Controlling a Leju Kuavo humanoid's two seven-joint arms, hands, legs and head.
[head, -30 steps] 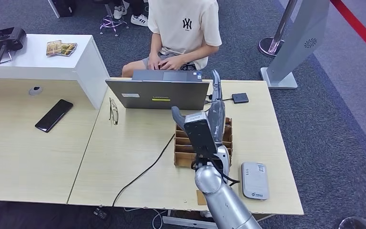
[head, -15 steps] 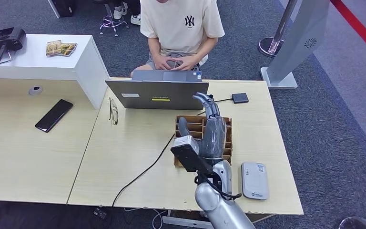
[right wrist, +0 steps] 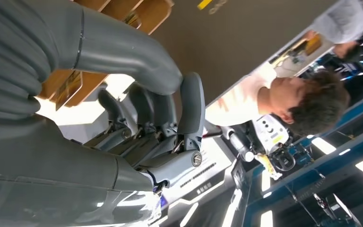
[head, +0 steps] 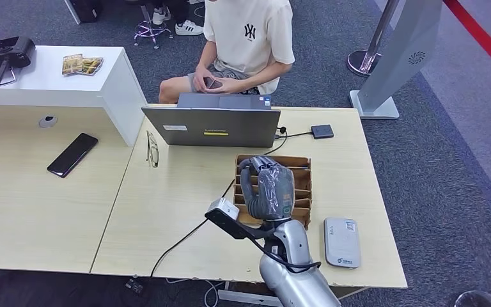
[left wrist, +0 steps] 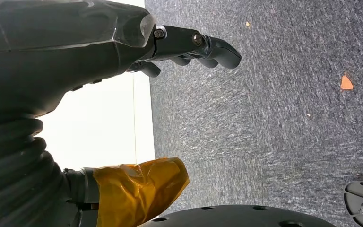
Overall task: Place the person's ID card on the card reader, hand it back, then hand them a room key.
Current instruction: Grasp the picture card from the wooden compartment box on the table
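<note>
Nearest to us, the left hand hangs over the carpet with its fingers loosely apart and nothing in it. Up on the table, the right hand hovers over the wooden slotted rack, fingers curled in toward the palm. We can't spot anything pinched in there.

The grey card reader sits just beside the rack, near the table's front edge, with nothing lying on it.

Further back is the laptop, and behind it the seated person has a small dark thing in both hands. We can't tell if that's the ID card, it's too small.

We reckon any card here will be light, thin, stiff and pretty slick, so it'd slide out of a lazy grip. We'd take it by a free edge, thumb on one face and a finger on the other. Room keys are presumably in the rack slots, but we can't make them out.
</note>
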